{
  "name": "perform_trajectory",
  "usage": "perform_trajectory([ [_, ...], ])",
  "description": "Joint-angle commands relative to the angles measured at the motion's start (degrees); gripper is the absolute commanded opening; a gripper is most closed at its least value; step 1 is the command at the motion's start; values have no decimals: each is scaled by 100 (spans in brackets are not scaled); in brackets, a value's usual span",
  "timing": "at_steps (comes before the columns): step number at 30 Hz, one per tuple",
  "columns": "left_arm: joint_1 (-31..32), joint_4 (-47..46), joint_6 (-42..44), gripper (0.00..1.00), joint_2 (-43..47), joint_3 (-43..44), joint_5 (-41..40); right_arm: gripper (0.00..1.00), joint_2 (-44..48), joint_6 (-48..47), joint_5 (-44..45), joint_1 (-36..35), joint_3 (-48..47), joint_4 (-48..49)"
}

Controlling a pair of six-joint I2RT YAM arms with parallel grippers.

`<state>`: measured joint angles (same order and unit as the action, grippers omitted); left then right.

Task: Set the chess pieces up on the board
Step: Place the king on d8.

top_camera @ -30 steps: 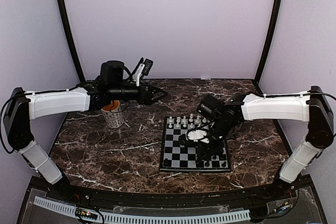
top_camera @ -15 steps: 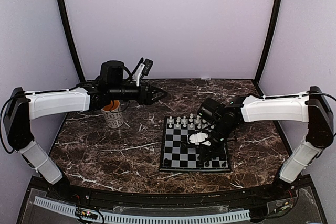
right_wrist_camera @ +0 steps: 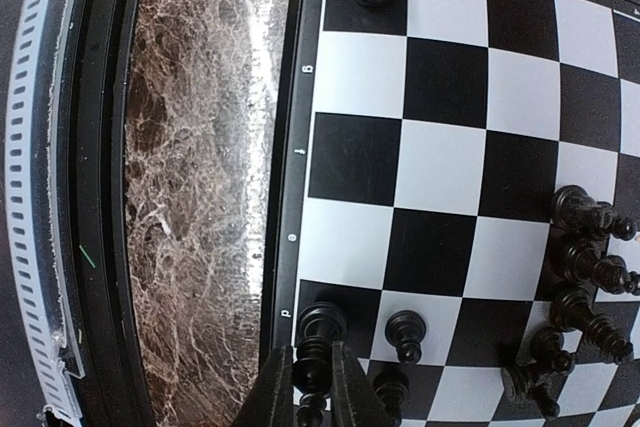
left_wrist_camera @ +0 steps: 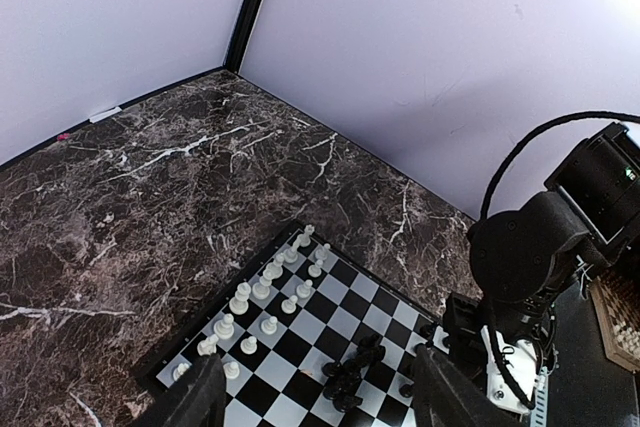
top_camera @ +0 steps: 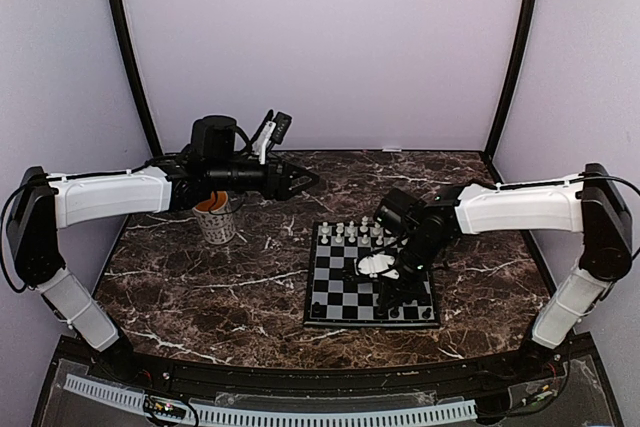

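Dark marbled tabletop [top_camera: 200, 287], lilac walls [top_camera: 320, 47]; left pincer [left_wrist_camera: 318, 362] spread, right pincer [right_wrist_camera: 310, 350] tight on black piece [right_wrist_camera: 320, 325].

The black-and-silver checkered board [right_wrist_camera: 440, 77] was laid flat under the right gripper [right_wrist_camera: 310, 359]. One black piece [right_wrist_camera: 316, 327] was clasped upright at its edge, other black pieces [right_wrist_camera: 585, 267] clustered just beside, and white pieces [left_wrist_camera: 262, 292] ranked well beyond.

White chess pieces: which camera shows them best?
Left wrist view: both rows of white pieces show clearly, unobstructed. The top external view shows them tiny, partly behind the right arm. The right wrist view shows only black pieces.
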<state>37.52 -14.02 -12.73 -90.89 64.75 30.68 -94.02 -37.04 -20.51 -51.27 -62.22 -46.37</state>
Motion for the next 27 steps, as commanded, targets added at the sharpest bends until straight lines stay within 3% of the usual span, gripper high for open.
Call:
perform_trajectory([
  [1, 25, -13, -1, 66, 139, 161, 82, 14, -89, -26, 77, -59, 83, 100],
  [7, 27, -12, 6, 66, 132, 161, 82, 15, -110, -32, 81, -59, 139, 129],
  [17, 23, -5, -1, 66, 120, 167, 84, 28, 14, -42, 86, -59, 35, -6],
  [23, 21, 5, -1, 66, 114, 169, 99, 30, 241, -353, -76, -2, -493, -672],
  [27, 25, 13, -1, 66, 120, 185, 106, 31, 251, -385, -187, 409, -934, -634],
])
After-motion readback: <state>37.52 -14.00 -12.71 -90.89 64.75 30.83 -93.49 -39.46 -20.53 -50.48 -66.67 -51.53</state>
